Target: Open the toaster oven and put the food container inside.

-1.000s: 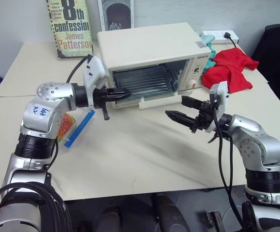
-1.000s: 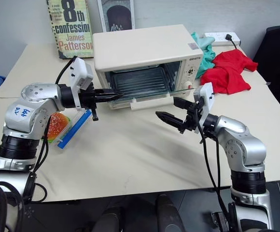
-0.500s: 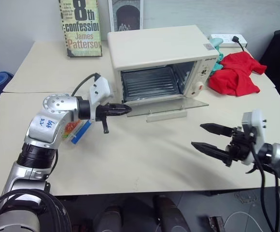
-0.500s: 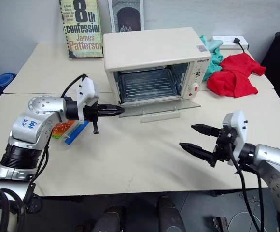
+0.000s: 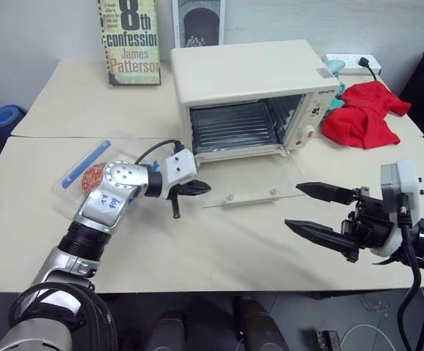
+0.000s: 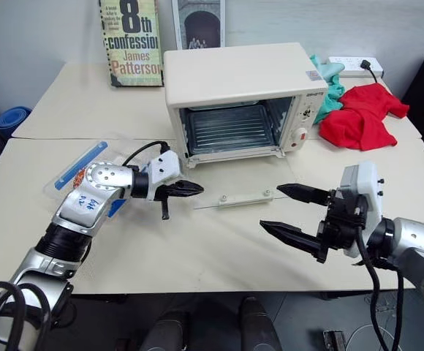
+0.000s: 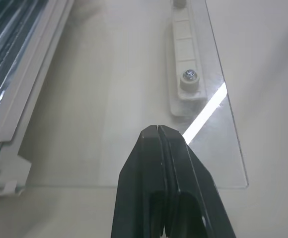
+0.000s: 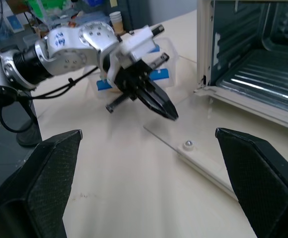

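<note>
Two grippers work over a smooth beige table (image 5: 197, 248). Oven (image 5: 252, 88): cream-white box with rounded corners, its cavity open and showing a ribbed wire rack (image 5: 234, 126); knobs sit on the panel at the robot's right. Door (image 5: 252, 183): a clear glass pane lying flat on the table in front of the cavity, with a white bar handle (image 6: 245, 197) along its outer edge. Left gripper (image 5: 199, 188): black fingers pressed together into a single point, empty, poised just over the near left corner of the glass. Right gripper (image 5: 318, 212): tapered fingers spread wide, empty, held above the table on the robot's right, near the door. Container (image 5: 95, 167): clear plastic with a blue strip, resting on the table behind the left arm, well apart from the cavity. Bare tabletop lies in front of the door. Book (image 5: 130, 40), red cloth (image 5: 362, 113) and white power strip (image 5: 354, 63) stand toward the far edge.
</note>
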Robot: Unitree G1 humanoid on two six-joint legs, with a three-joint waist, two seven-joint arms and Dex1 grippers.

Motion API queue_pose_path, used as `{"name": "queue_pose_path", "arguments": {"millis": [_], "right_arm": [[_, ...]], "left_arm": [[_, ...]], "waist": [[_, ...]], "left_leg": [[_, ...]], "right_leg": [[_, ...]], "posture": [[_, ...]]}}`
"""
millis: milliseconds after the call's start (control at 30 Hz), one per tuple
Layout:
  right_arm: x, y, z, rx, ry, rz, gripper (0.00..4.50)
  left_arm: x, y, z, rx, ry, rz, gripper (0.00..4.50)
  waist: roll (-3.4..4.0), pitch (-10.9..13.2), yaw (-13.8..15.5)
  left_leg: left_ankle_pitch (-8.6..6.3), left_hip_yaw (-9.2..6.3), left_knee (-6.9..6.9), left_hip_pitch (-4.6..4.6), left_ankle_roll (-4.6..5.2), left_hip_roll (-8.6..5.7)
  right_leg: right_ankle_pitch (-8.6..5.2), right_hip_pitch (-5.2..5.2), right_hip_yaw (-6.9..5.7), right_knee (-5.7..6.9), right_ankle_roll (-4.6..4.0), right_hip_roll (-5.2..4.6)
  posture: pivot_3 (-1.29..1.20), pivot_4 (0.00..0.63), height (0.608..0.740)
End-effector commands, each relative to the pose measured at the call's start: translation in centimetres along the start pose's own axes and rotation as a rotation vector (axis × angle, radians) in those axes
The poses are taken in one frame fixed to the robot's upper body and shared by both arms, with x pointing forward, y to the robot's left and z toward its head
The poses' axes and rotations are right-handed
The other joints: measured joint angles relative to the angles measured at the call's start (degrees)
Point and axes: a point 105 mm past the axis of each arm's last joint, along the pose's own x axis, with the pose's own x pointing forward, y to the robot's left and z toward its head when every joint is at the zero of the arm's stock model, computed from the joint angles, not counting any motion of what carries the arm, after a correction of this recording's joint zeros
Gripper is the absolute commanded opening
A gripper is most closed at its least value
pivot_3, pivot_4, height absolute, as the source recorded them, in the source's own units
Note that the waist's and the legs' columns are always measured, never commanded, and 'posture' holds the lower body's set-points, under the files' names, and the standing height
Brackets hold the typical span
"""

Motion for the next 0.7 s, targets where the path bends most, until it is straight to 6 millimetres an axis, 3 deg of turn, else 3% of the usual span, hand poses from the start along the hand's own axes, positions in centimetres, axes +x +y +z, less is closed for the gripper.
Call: {"name": "queue_pose_path", "arguments": {"millis": [33, 200, 433, 500, 700], "right_arm": [[0.3, 0.8, 1.4, -0.055, -0.024, 0.03, 4.5], [0.8, 0.4, 1.7, -0.07, -0.02, 0.062, 4.5], [1.7, -0.6, 2.7, -0.078, -0.049, 0.108, 4.5], [1.9, -0.8, 2.7, -0.077, -0.048, 0.117, 4.5], [2.1, -1.0, 2.7, -0.065, -0.048, 0.138, 4.5]], "left_arm": [[-0.2, 0.0, 0.9, 0.048, -0.018, 0.009, 0.02], [-1.9, 0.3, 0.9, 0.027, -0.016, 0.064, 0.02], [-4.4, -0.8, 0.9, -0.036, -0.018, 0.142, 0.02], [-4.1, -1.1, 0.8, -0.06, -0.025, 0.144, 0.02], [-0.1, -1.4, 1.1, -0.086, -0.061, 0.115, 0.02]], "waist": [[0.0, 0.0, -0.01], [0.0, 0.0, 0.02], [0.0, 0.0, 0.09], [0.0, 0.0, 0.32], [0.0, 0.0, 1.35]], "left_leg": [[0.0, 0.0, 0.0, 0.0, 0.01, 0.0], [-0.02, 0.01, 0.01, 0.01, 0.03, 0.01], [-0.04, 0.02, 0.02, -0.01, 0.07, 0.01], [-0.04, 0.02, 0.03, -0.02, 0.07, 0.0], [-0.05, -0.01, 0.11, -0.01, 0.08, -0.05]], "right_leg": [[0.0, 0.0, 0.0, 0.01, 0.0, 0.01], [0.0, 0.0, 0.01, 0.01, 0.0, 0.0], [0.0, -0.01, 0.0, 0.0, 0.0, -0.04], [0.0, 0.01, -0.01, -0.02, 0.0, -0.07], [0.03, 0.14, -0.05, -0.14, 0.06, -0.1]], "posture": [[0.0, 0.15, 0.74], [0.0, 0.15, 0.74], [0.0, 0.15, 0.74], [0.0, 0.15, 0.74], [0.0, 0.15, 0.74]]}}
